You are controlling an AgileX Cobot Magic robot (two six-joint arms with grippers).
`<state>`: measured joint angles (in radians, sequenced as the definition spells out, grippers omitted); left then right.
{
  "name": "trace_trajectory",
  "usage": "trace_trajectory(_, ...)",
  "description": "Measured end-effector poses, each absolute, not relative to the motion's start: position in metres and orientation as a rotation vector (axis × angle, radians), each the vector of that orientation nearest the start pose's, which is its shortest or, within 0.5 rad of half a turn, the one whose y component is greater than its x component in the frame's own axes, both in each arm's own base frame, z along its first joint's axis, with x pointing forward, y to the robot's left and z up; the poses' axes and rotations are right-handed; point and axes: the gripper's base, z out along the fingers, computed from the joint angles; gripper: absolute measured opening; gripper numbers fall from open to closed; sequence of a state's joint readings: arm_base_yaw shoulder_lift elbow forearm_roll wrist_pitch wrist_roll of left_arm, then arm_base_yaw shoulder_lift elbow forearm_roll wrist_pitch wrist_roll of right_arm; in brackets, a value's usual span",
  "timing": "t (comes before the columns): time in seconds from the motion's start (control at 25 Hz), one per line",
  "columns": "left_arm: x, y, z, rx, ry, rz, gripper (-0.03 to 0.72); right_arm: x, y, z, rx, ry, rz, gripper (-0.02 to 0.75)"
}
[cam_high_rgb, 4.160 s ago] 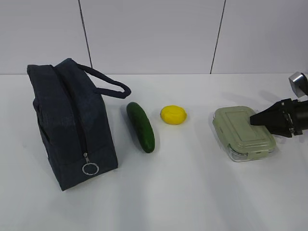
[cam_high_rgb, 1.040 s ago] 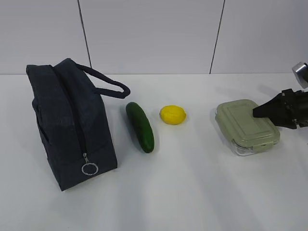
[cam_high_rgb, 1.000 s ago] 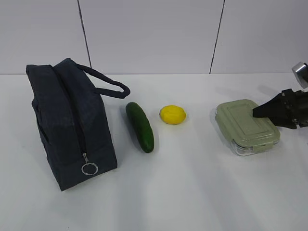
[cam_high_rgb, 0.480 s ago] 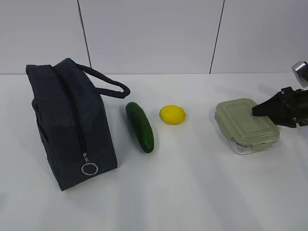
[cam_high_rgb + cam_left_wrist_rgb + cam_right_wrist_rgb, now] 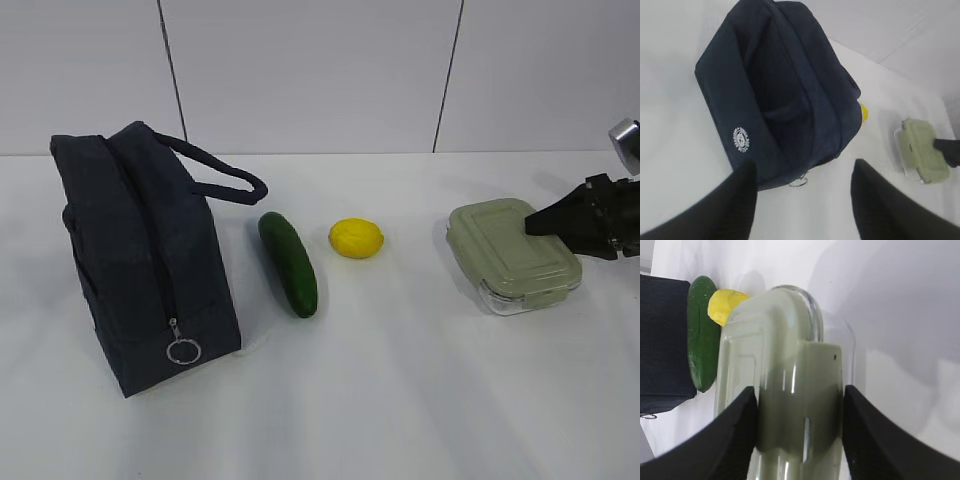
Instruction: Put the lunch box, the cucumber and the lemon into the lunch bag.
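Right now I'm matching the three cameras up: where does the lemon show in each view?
Exterior view: the lemon lies mid-table, right of the cucumber.
Left wrist view: a yellow sliver behind the lunch bag.
Right wrist view: upper left, behind the lunch box.
Shared landmark: the lunch box.

You get bright, even, diffuse light with only soft, faint shadows on the white table (image 5: 400,400). Your wrist views blur the near fingers (image 5: 875,205); the lunch box (image 5: 790,390) lid shows streaky glare.
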<state>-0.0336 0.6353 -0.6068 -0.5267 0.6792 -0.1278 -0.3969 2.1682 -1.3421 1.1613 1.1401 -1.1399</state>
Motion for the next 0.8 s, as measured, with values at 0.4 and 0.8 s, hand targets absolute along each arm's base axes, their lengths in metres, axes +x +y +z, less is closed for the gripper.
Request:
trace_trajectory(0.4,0.214,-0.038,0.304,-0.652,2.197,-0.824,0.438,0.397,-0.083,0.134,-0.022,2.409,1.165,0.396)
trace_trajectory(0.8,0.275,-0.04,0.286,-0.736,2.259,-0.823,0.412,0.397,-0.083,0.134,-0.017,2.404,1.168,0.396)
